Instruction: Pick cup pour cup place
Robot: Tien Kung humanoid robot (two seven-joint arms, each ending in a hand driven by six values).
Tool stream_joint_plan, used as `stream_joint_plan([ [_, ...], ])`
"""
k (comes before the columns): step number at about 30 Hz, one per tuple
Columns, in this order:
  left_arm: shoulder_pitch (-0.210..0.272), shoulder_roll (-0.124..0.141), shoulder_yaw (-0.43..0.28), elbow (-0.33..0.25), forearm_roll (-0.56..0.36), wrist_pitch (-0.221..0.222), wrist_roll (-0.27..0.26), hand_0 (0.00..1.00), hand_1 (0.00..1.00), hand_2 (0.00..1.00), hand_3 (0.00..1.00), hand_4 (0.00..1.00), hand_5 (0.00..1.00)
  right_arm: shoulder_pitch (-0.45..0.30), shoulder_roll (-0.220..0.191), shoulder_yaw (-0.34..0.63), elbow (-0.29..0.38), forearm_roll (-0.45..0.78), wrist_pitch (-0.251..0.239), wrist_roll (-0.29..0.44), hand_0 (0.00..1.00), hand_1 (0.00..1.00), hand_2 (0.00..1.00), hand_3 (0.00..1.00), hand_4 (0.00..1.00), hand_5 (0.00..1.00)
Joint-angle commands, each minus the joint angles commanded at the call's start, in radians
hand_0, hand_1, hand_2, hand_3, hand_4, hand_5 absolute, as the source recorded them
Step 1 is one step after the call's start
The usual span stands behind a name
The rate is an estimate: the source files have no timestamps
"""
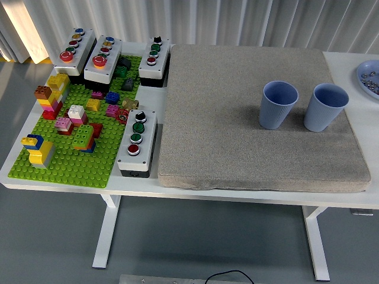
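Two pale blue ribbed cups stand upright side by side on the grey mat (237, 130). The left cup (278, 105) and the right cup (325, 107) are a small gap apart, toward the mat's right half. Their insides look empty from this angle. Neither robot hand appears anywhere in the head view, and no person is at the table.
A green brick baseplate (71, 165) with several coloured bricks fills the table's left. Several grey button boxes (137, 143) stand around it. A blue plate (370, 76) with small bits sits at the far right edge.
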Motion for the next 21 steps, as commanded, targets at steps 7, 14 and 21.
stream_joint_plan([
  [7,0.0,0.001,0.003,0.0,-0.002,0.0,-0.002,0.73,0.774,0.83,0.66,0.526,0.944,-0.024,-0.044,0.031,0.016,-0.016,0.058,-0.029,0.9,0.817,0.818,0.81,0.733,0.87],
  [14,0.002,0.002,0.002,0.0,-0.001,-0.001,-0.004,0.73,0.773,0.83,0.66,0.526,0.944,-0.085,-0.095,0.083,0.034,-0.101,0.21,-0.114,0.879,0.798,0.81,0.824,0.768,0.64],
  [21,0.002,0.002,0.001,0.0,0.003,-0.002,-0.002,0.728,0.774,0.83,0.66,0.526,0.944,-0.147,-0.117,0.111,0.023,-0.152,0.417,-0.181,0.88,0.809,0.83,0.876,0.823,0.439],
])
